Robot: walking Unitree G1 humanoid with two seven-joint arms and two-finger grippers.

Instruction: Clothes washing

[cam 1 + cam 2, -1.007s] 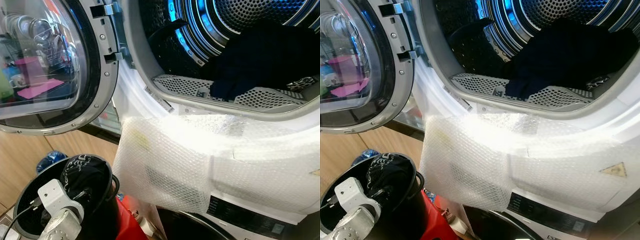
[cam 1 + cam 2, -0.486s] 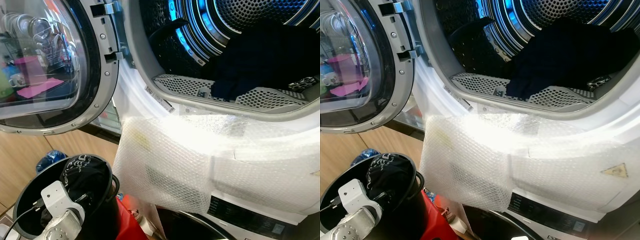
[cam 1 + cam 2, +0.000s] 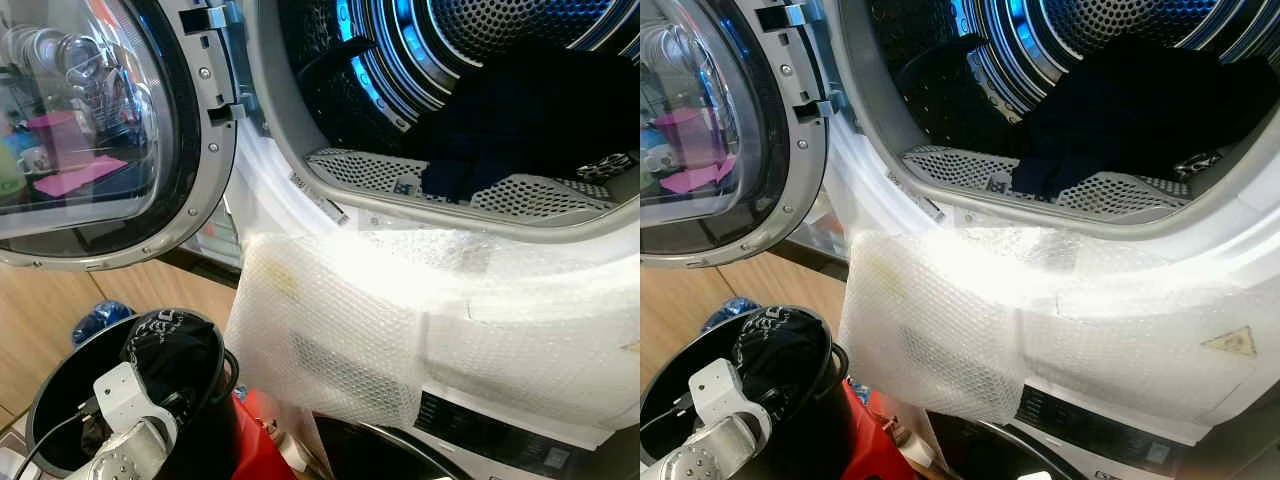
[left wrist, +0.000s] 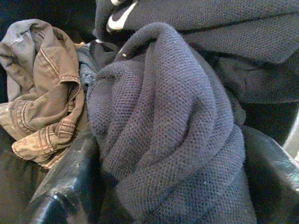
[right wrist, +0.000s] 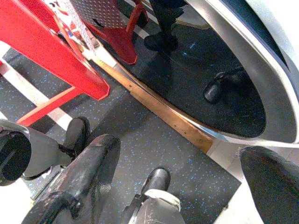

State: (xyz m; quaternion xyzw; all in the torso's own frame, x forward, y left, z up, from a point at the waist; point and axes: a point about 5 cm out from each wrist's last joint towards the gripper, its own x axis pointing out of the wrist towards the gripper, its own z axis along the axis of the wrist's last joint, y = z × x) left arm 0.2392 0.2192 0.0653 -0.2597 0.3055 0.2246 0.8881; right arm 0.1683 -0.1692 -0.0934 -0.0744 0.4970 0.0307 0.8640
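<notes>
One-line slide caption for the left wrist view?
Left gripper open around a fold of dark navy knit garment inside the bucket, beside a crumpled brown denim piece.

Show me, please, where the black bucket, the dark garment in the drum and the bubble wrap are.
black bucket (image 3: 48,398): left eye view, on its left rim.
dark garment in the drum (image 3: 530,110): left eye view, mid-fabric.
bubble wrap (image 3: 940,330): right eye view, its hanging left part.

Matt knitted sweater (image 4: 168,135); perforated shiny metal drum (image 3: 500,30) (bubble wrap (image 3: 400,320) below).
</notes>
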